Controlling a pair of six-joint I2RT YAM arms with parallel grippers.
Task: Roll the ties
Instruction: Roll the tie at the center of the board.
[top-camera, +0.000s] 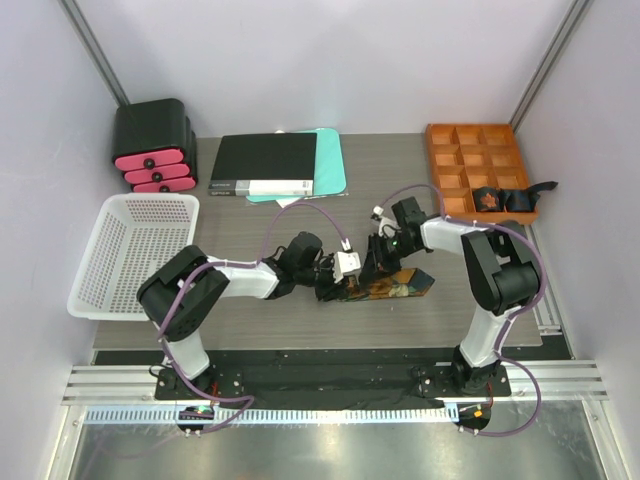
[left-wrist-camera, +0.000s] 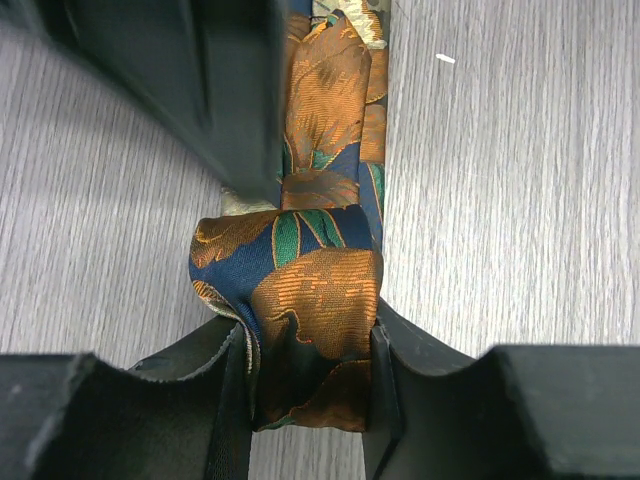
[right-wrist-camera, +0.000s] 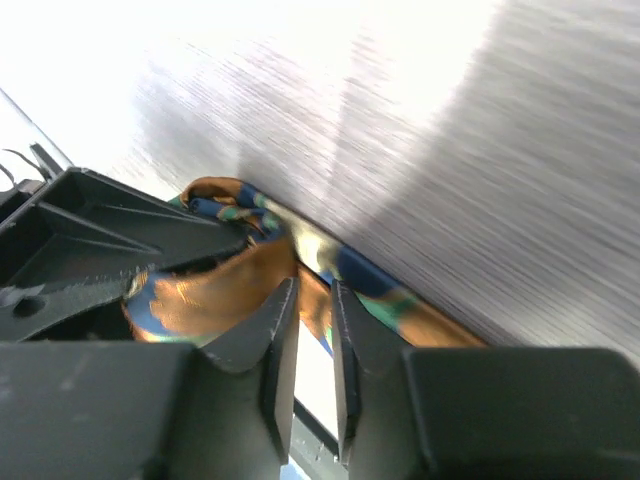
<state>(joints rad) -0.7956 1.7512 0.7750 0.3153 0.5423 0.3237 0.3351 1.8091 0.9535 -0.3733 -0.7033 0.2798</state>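
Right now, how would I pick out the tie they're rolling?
Find the grey table, then the spot near its middle where the left arm and right arm meet. There lies the tie: a soft strip, one end rolled, its orange, blue and green leaf pattern unlike the plain arms.

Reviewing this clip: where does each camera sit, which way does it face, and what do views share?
Top external: above and behind the bases, looking down at the table; both arms show, left gripper and right gripper meeting at the tie.
Left wrist: on the left arm, looking down along its fingers at the tie's rolled end.
Right wrist: on the right arm, low, looking past its fingers across the tabletop.
Shared: both wrist views show the same rolled tie.
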